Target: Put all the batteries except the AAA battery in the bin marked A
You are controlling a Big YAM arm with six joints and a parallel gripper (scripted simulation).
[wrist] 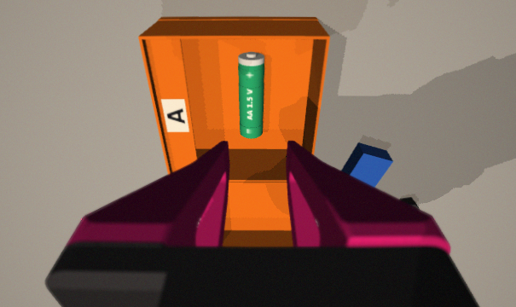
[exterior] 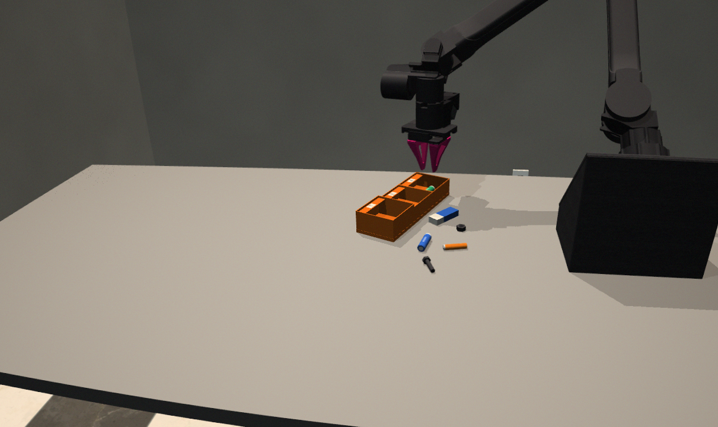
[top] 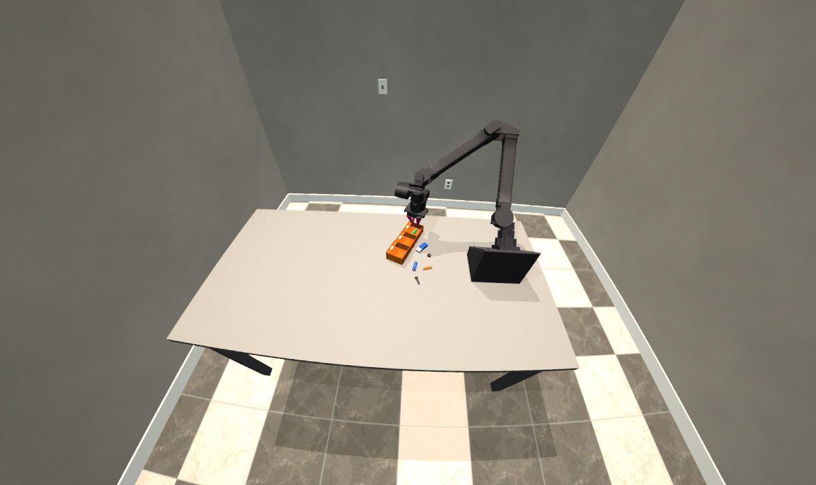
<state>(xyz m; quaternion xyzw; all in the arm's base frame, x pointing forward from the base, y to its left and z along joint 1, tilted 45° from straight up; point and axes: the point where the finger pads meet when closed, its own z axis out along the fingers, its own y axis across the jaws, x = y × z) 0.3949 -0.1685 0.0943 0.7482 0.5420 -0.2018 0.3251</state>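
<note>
The orange bin marked A [wrist: 234,37] is the far one of three joined bins. A green AA battery [wrist: 251,95] [exterior: 430,188] [top: 414,230] lies inside it. My gripper [wrist: 258,153] [exterior: 428,170] [top: 414,223] is partly open and empty, above the bins. A blue battery [exterior: 424,242] [top: 414,265] lies on the table in front of the bins. A thinner orange battery [exterior: 455,246] [top: 427,267] lies to its right; its print is too small to read.
A blue and white eraser [exterior: 444,214] [top: 422,247] lies right of the bins, near a black nut [exterior: 460,228] [top: 429,254]. A black bolt [exterior: 428,264] [top: 417,280] lies in front of the blue battery. The arm's black base block [exterior: 637,217] [top: 500,265] stands at the right.
</note>
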